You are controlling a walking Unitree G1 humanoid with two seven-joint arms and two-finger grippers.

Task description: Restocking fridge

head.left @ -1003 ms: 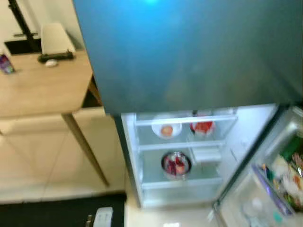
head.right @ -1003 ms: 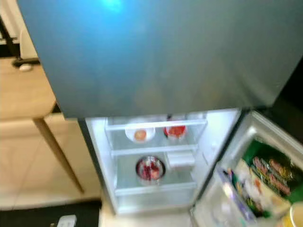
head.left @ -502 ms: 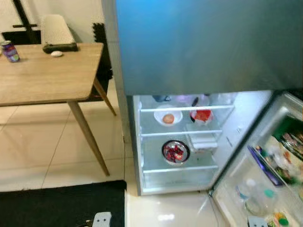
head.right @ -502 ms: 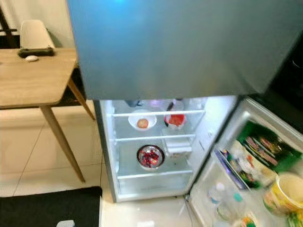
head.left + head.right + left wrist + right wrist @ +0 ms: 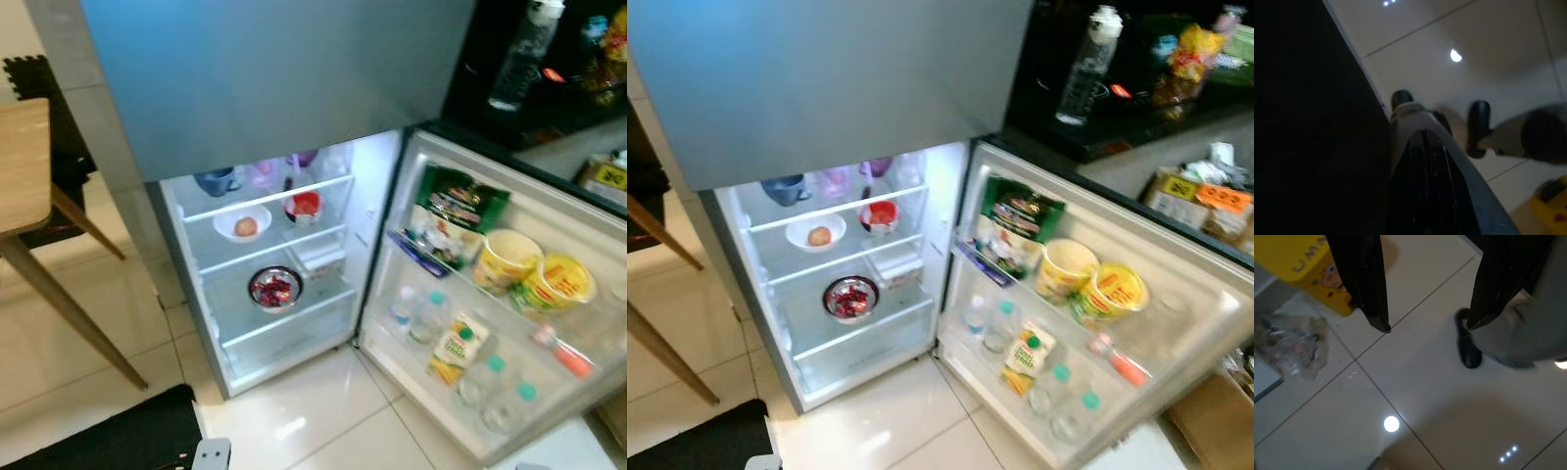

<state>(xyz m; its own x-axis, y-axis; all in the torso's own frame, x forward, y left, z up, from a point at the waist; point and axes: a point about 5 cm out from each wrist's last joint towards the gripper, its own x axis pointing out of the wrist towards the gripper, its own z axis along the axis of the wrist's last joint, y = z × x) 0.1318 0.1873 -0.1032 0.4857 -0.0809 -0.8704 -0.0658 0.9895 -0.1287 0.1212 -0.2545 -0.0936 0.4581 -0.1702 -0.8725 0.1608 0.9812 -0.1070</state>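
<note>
The fridge's lower compartment [image 5: 201, 284] stands open and lit, its door [image 5: 1205, 313] swung out to the right. On the shelves are a blue mug [image 5: 217, 180], a white bowl with a round fruit [image 5: 241, 224], a red bowl [image 5: 305, 206], a metal bowl of red food [image 5: 275, 288] and a white box [image 5: 318, 260]. The door racks hold a green bag [image 5: 1021, 220], two yellow tubs [image 5: 1107, 292], a juice carton [image 5: 1027, 357] and several bottles. My left gripper [image 5: 1423, 134] hangs shut over the floor. My right gripper [image 5: 1428, 327] hangs open above tiles.
A wooden table [image 5: 20, 166] stands at the left, and a black mat [image 5: 108, 436] lies before me. A dark counter at the right carries a clear bottle [image 5: 519, 54], with boxes [image 5: 1195, 196] below it. A yellow object [image 5: 1308, 264] and a plastic bag [image 5: 1293, 347] lie by my right side.
The camera has swung to the right: the table slid off to the left and the open fridge door with its racks came fully into view. Nothing in the fridge has moved.
</note>
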